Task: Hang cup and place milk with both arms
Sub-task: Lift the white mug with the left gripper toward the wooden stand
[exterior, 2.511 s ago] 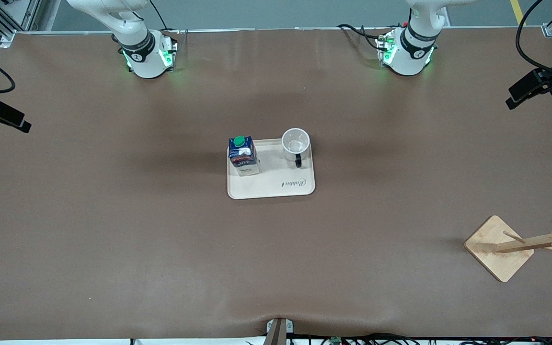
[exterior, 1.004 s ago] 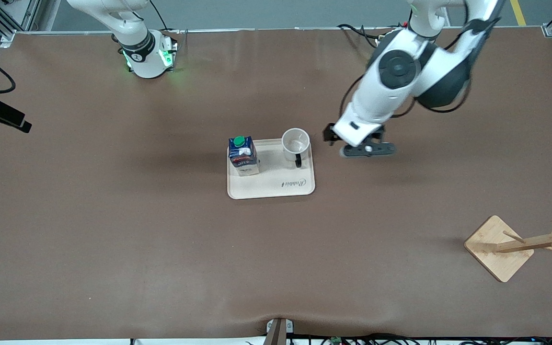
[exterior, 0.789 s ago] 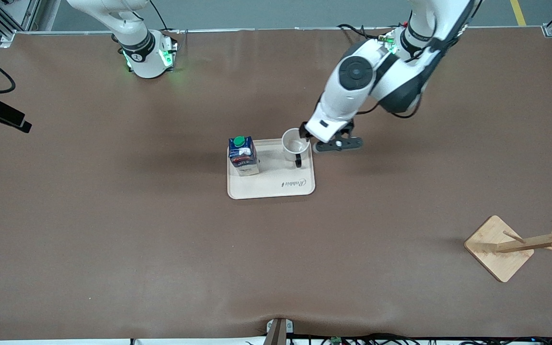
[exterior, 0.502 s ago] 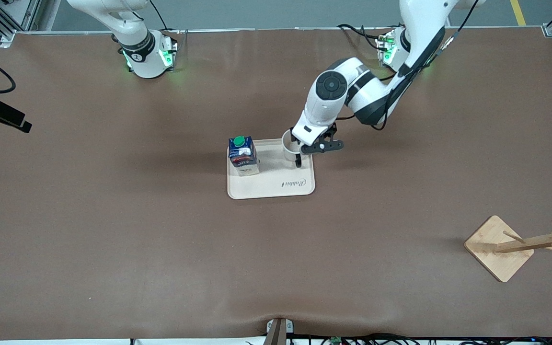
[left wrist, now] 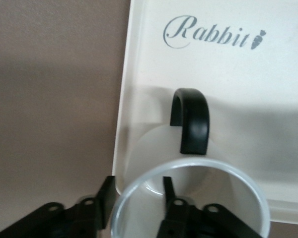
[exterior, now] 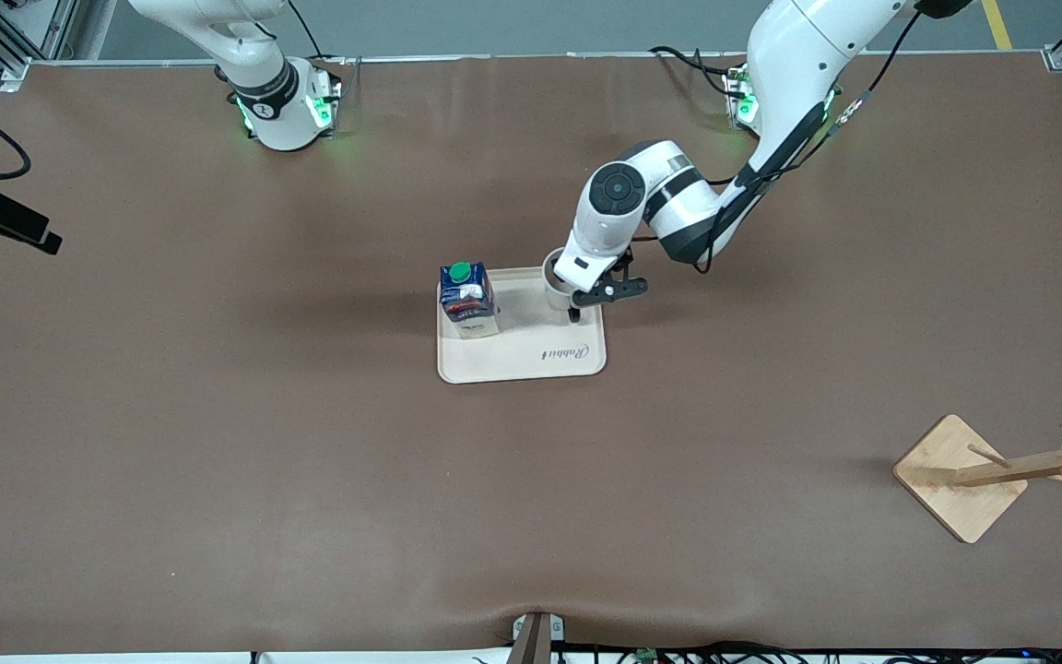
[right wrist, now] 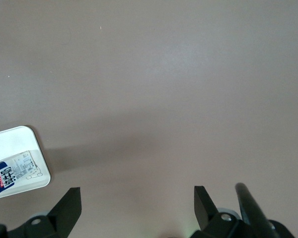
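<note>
- Brown table [exterior: 218, 415] fills the front view, mostly bare, wide open room around the centre.
- Cream tray [exterior: 531, 364] at frame centre; lettering along its lower edge.
- Milk [exterior: 467, 300] stands upright in the tray's upper-left corner.
- Cup [exterior: 555, 277] upright in the tray's upper-right corner, close to the rim, nothing visible inside, black handle [left wrist: 191, 120] toward the lettering.
- Left gripper [left wrist: 135, 198] at the cup, fingers parted astride its wall, one inside, one outside; not clamped.
- Right gripper [right wrist: 134, 201] wide open over bare table, holds nothing; arm waits.
- Wooden rack [exterior: 1001, 470] at lower right, well apart from the tray.
</note>
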Controlling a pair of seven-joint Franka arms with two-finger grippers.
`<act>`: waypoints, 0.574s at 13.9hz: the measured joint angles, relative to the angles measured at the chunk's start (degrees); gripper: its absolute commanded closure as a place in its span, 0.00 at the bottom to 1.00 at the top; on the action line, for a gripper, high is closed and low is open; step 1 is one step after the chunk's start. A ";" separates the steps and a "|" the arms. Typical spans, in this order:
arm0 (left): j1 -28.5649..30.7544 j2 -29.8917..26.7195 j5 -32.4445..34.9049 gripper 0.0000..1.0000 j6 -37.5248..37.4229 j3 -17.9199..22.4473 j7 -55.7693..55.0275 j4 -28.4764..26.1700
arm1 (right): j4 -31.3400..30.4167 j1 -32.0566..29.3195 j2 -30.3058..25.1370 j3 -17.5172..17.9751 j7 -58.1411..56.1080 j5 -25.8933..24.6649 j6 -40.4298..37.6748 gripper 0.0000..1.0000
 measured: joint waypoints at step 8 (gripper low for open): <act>5.66 -5.61 0.47 1.00 -4.57 0.49 1.16 7.72 | 0.00 -1.13 0.01 -0.03 0.00 0.77 -0.06 0.00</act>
